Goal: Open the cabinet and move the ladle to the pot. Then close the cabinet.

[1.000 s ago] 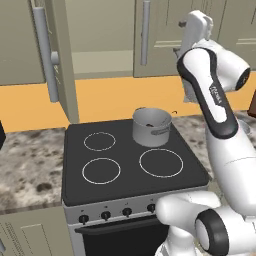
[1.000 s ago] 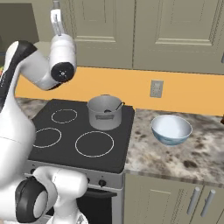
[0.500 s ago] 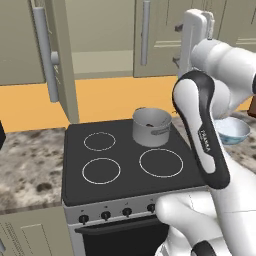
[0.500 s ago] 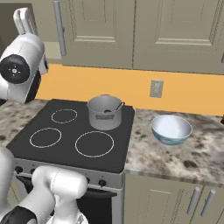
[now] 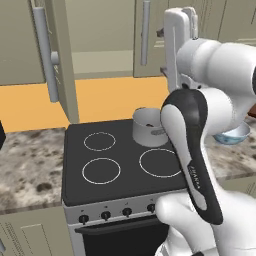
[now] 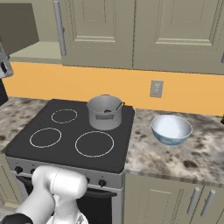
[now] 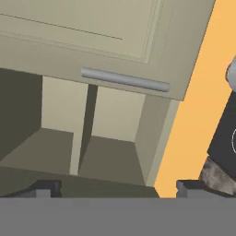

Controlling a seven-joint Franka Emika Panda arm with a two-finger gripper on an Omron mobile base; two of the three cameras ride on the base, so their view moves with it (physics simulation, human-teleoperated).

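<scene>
The gripper (image 7: 117, 186) is standing wide and empty, facing the cabinet (image 7: 110, 138) with one door swung open. The ladle (image 6: 117, 106) is resting inside the pot (image 6: 104, 113), well below the gripper.

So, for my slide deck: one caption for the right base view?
Ladle resting in the grey pot on the stove, cabinet door open beside it.

The greenish-grey cabinet (image 5: 100, 45) hangs above the stove with its left door swung open, silver bar handles upright. The grey pot (image 6: 104, 112) stands at the stove's 1 o'clock burner, the ladle's (image 6: 117, 106) thin dark handle leaning over its rim toward 2 o'clock.
</scene>
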